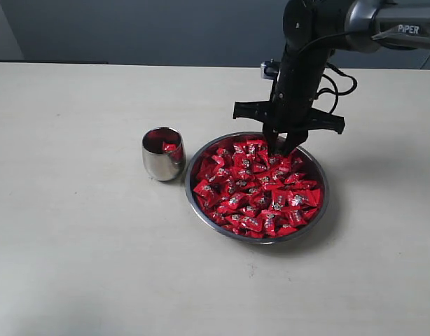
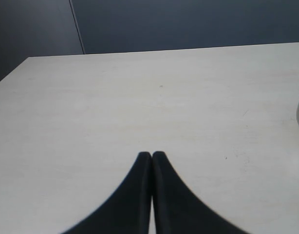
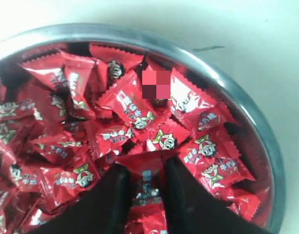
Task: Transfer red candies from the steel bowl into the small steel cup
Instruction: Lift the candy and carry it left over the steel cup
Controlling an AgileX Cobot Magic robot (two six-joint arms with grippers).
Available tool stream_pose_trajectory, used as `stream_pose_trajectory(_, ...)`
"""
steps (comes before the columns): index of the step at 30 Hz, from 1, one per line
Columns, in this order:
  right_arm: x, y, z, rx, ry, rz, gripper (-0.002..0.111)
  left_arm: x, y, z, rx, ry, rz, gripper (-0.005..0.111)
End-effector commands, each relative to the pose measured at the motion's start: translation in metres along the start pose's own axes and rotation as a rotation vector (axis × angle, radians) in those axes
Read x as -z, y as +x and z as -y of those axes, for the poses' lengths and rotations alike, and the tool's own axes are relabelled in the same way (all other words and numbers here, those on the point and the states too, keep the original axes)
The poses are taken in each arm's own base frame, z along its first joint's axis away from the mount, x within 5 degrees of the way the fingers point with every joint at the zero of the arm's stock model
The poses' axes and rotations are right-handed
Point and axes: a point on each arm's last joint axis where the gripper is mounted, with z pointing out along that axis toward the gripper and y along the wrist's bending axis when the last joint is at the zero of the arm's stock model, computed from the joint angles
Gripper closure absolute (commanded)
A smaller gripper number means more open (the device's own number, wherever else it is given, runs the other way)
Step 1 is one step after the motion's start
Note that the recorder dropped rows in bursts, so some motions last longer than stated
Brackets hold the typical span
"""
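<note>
- Right gripper (image 3: 145, 170), jaws pinched on one candy (image 3: 147, 187), at 1 o'clock in bowl (image 1: 189, 175).
- Candies (image 1: 253, 189) fill bowl; cup (image 1: 162, 164) stands at its 9 o'clock.
- Step: lift; next, likely carry to cup.
- Left gripper (image 2: 151, 156) closed, empty.

"PIPER", white lettering, on right arm (image 1: 400, 24); print on red candies (image 3: 135, 109): Chinese lettering and a cartoon figure.

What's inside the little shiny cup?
One red candy shows inside the small steel cup, and its inner wall glints red. The cup's own side hides the bottom, so any more cannot be seen.
</note>
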Motion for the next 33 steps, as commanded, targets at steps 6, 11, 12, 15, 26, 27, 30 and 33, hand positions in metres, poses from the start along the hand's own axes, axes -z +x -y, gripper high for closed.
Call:
stream_pose_trajectory(6, 0.046, 0.008, -0.038, 0.255, -0.326, 0.176, 0.106, 0.0, 0.001, 0.0, -0.002, 0.005, 0.008, 0.106)
stream_pose_trajectory(11, 0.064, 0.013, -0.07, 0.434, -0.444, 0.324, 0.106, 0.0, 0.001, 0.0, -0.002, 0.005, 0.008, 0.106)
stream_pose_trajectory(12, 0.069, 0.015, -0.078, 0.486, -0.451, 0.334, 0.106, 0.0, 0.001, 0.0, -0.002, 0.005, 0.008, 0.106)
stream_pose_trajectory(15, 0.088, 0.015, -0.095, 0.588, -0.457, 0.379, 0.106, 0.0, 0.001, 0.0, -0.002, 0.005, 0.008, 0.106)
stream_pose_trajectory(26, 0.072, 0.013, -0.126, 0.787, -0.298, 0.288, 0.106, 0.0, 0.001, 0.0, -0.002, 0.005, 0.008, 0.106)
stream_pose_trajectory(27, 0.067, 0.014, -0.13, 0.796, -0.299, 0.276, 0.106, 0.0, 0.001, 0.0, -0.002, 0.005, 0.008, 0.106)
stream_pose_trajectory(30, 0.054, 0.017, -0.139, 0.824, -0.294, 0.259, 0.106, 0.0, 0.001, 0.0, -0.002, 0.005, 0.008, 0.106)
stream_pose_trajectory(33, 0.039, 0.019, -0.144, 0.834, -0.284, 0.229, 0.106, 0.0, 0.001, 0.0, -0.002, 0.005, 0.008, 0.106)
